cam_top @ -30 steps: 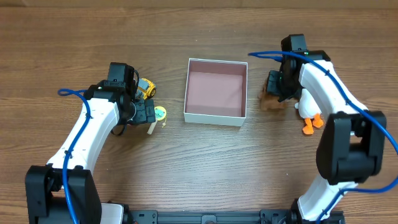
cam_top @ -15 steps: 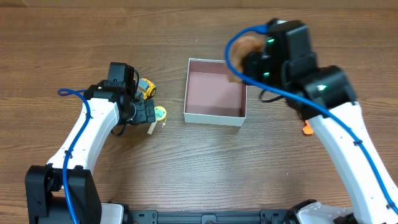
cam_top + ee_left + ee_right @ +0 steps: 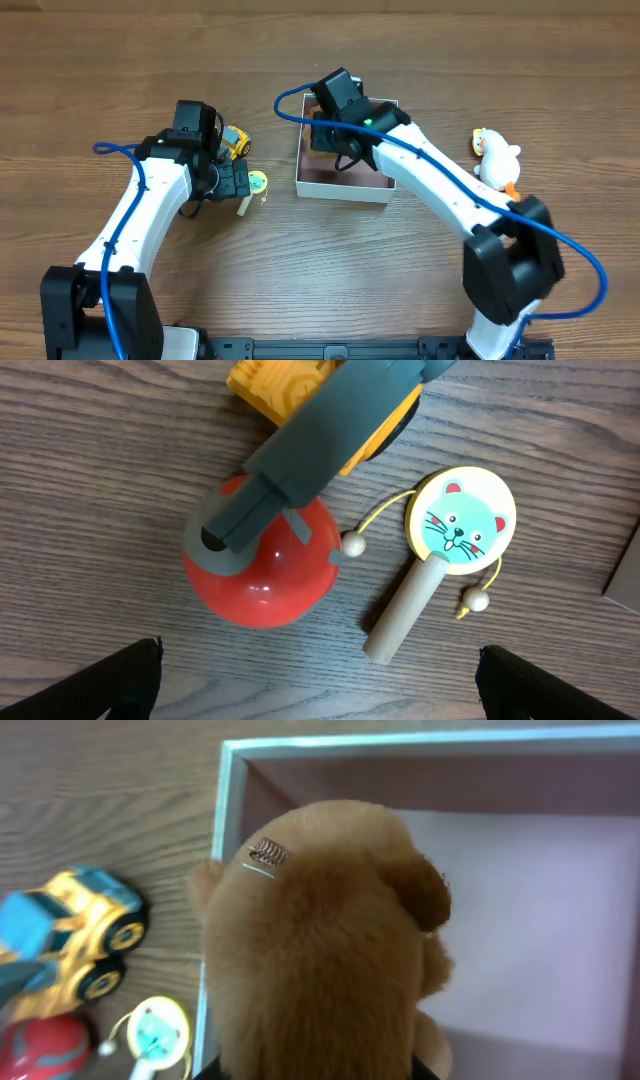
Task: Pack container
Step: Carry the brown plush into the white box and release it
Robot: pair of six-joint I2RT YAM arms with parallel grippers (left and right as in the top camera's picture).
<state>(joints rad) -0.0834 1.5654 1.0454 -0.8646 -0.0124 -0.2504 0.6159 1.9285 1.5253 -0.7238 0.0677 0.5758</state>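
The container (image 3: 341, 187), a shallow white box with a pink inside, stands mid-table; it also shows in the right wrist view (image 3: 540, 900). My right gripper (image 3: 336, 148) hangs over its left part, shut on a brown teddy bear (image 3: 320, 940), which the arm partly hides from overhead. My left gripper (image 3: 226, 180) is open and empty (image 3: 320, 695), just above the table beside a red ball (image 3: 262, 575), a yellow toy truck (image 3: 290, 385) and a cat-face rattle drum (image 3: 460, 520).
A white duck toy (image 3: 496, 160) with orange feet lies right of the container. The truck (image 3: 235, 142) and rattle (image 3: 258, 183) lie close to the container's left wall. The right wrist view also shows the truck (image 3: 70, 935) and rattle (image 3: 155, 1030).
My right arm lifted the bear from the table right of the container and has swung left with it to above the container's left part. The left arm has not moved.
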